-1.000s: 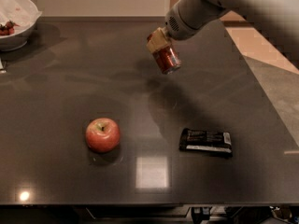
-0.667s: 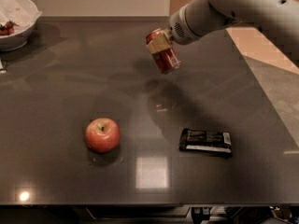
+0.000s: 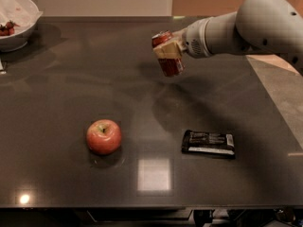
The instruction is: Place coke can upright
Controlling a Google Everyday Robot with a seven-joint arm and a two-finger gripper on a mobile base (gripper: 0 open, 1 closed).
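Starting at the near edge of the dark table [image 3: 57, 183], I see 1 pale square of glare [image 3: 154, 174] on its glossy top. Just past that lie 2 loose things, well apart from each other: a red apple [image 3: 103, 136] on the left, stem up, and a flat black snack bar wrapper [image 3: 208, 143] on the right, lying lengthwise. Farther back, over the far half of the table, is my gripper [image 3: 169, 51], reaching in from the right on my grey arm [image 3: 236, 27]. My jaws are clenched on the coke can [image 3: 171, 66], pinching it across its middle; its red body shows below my grip and its top rim above. The can hangs above the table, not touching it, close to upright but slightly tilted, with its top leaning left. A dim shadow [image 3: 175, 103] lies on the surface beneath. At the far left corner sits 1 white bowl [image 3: 19, 39] — it holds a few dark red pieces [image 3: 6, 28] and some crumpled white paper [image 3: 14, 6].
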